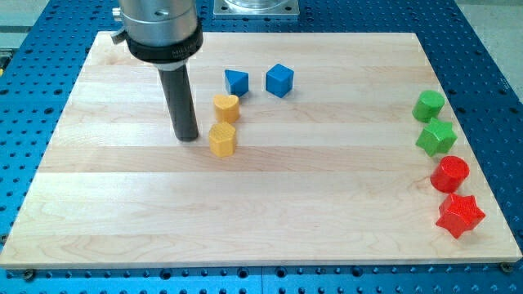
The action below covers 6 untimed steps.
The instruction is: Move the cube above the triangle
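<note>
My tip [186, 135], the lower end of the straight dark rod, rests on the pale wooden bench [245, 212] in the frame's upper left; there is no hand here, only the rod, gripping nothing; just right of the tip sits a yellow hexagonal block [221, 140], apart from it; above that a yellow rounded block [226, 107]; further up-right the blue triangle [236, 82], then the blue cube [279, 79] beside it.

One high, oblique view over board [270, 212]
</note>
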Available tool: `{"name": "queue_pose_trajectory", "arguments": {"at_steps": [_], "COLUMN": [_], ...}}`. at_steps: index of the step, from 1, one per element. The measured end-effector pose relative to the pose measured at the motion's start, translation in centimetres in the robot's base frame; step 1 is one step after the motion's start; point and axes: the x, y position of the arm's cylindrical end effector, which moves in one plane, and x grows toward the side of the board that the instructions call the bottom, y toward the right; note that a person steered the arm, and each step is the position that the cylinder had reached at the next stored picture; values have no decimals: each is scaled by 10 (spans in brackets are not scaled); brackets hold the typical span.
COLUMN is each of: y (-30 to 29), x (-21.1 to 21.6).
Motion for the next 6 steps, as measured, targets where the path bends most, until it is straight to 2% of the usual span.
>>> {"name": "queue_pose_trajectory", "arguments": {"at_steps": [1, 2, 3, 4, 5, 6], "y": [33, 33, 24, 37, 98, 199], "x": [-20, -49, -61, -125, -180, -158]}}
